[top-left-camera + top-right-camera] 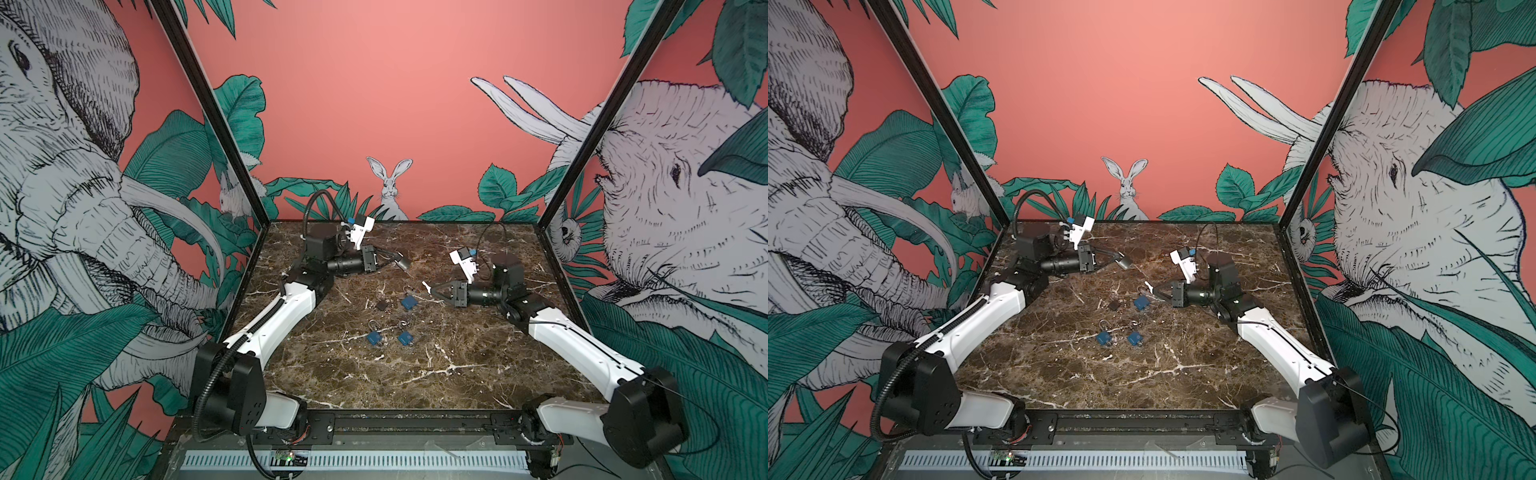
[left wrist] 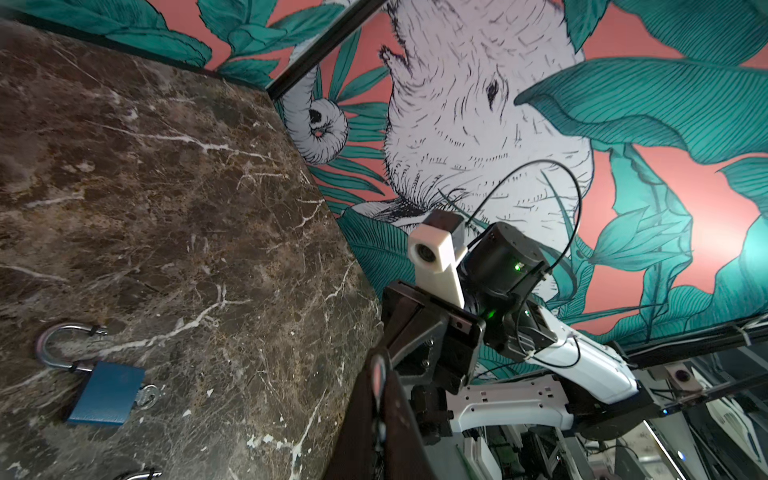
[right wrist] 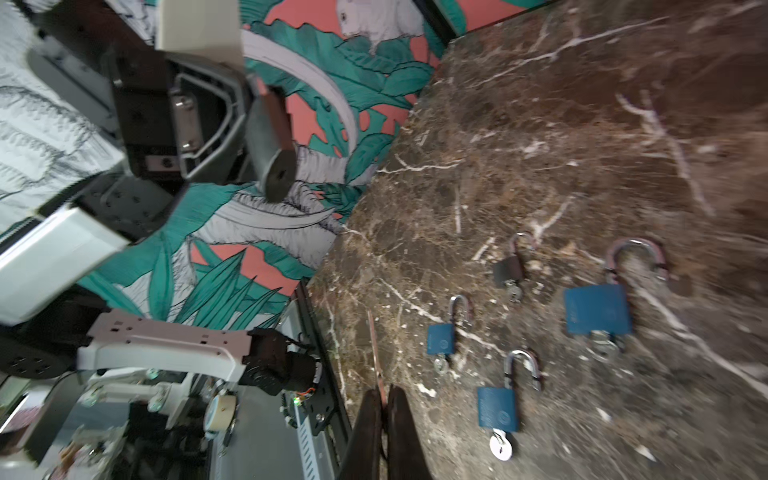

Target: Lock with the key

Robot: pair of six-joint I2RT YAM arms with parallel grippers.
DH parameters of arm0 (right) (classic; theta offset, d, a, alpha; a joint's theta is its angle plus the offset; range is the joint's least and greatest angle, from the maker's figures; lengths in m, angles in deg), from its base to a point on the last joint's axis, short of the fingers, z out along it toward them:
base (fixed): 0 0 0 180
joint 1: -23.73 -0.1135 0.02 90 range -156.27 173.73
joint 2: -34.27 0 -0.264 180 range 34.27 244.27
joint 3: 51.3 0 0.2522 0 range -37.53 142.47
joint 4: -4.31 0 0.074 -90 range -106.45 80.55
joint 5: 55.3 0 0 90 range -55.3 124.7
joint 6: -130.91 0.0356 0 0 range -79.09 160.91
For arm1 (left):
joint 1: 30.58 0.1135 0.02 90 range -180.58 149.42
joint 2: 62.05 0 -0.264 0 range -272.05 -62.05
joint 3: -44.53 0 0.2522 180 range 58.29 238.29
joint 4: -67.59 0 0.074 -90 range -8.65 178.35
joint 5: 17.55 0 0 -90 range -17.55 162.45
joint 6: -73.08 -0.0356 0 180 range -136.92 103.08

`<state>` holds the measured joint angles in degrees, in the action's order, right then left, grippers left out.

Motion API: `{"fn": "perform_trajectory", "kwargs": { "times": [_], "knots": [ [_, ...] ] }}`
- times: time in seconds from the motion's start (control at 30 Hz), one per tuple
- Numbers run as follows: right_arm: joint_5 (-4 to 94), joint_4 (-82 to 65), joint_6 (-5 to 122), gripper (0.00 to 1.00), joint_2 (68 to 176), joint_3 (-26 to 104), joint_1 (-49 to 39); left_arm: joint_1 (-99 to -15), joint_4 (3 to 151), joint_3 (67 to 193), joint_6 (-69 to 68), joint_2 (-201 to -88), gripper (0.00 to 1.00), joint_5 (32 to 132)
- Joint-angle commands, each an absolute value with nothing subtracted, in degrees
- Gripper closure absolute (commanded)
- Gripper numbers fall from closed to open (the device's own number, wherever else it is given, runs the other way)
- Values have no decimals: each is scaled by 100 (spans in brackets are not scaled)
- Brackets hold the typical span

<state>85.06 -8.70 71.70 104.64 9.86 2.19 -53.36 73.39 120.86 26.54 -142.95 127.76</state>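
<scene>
My left gripper (image 1: 395, 259) is shut on a grey padlock (image 1: 402, 262) and holds it above the back of the marble table (image 1: 457, 374). In the right wrist view the grey padlock (image 3: 271, 154) shows its round end face. In the left wrist view only a thin shiny strip of it (image 2: 378, 374) shows between the shut jaws of my left gripper (image 2: 383, 390). My right gripper (image 1: 432, 289) is shut on a pale key (image 1: 425, 285) that points left, short of the padlock. The key's blade (image 3: 375, 345) sticks out edge-on from my right gripper (image 3: 385, 401).
Three blue padlocks (image 1: 408, 302) (image 1: 375, 337) (image 1: 405, 338) and a small dark padlock (image 1: 381, 306) lie mid-table below both grippers. Their shackles are open and keys sit in them. Patterned walls with black posts enclose the table on three sides.
</scene>
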Motion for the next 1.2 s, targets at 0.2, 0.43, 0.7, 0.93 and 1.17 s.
{"fn": "perform_trajectory", "kwargs": {
  "times": [0.2,0.43,0.7,0.93,1.17],
  "knots": [
    [6865,-2156,6837,100,10039,670,1251,-6293,7989,12899,1918,-15986,100,12408],
    [6641,-2357,6752,100,10011,561,1796,-6828,8456,14373,1711,-17774,100,12421],
    [6398,-2496,6633,100,9930,510,2203,-7035,9419,16072,1423,-19265,100,12390],
    [6107,-2545,6500,100,9978,286,2209,-7272,9989,17067,1385,-20116,100,12325],
    [6135,-2377,6523,100,10141,45,2206,-7352,10539,17841,1277,-20661,100,12196]
  ]
}}
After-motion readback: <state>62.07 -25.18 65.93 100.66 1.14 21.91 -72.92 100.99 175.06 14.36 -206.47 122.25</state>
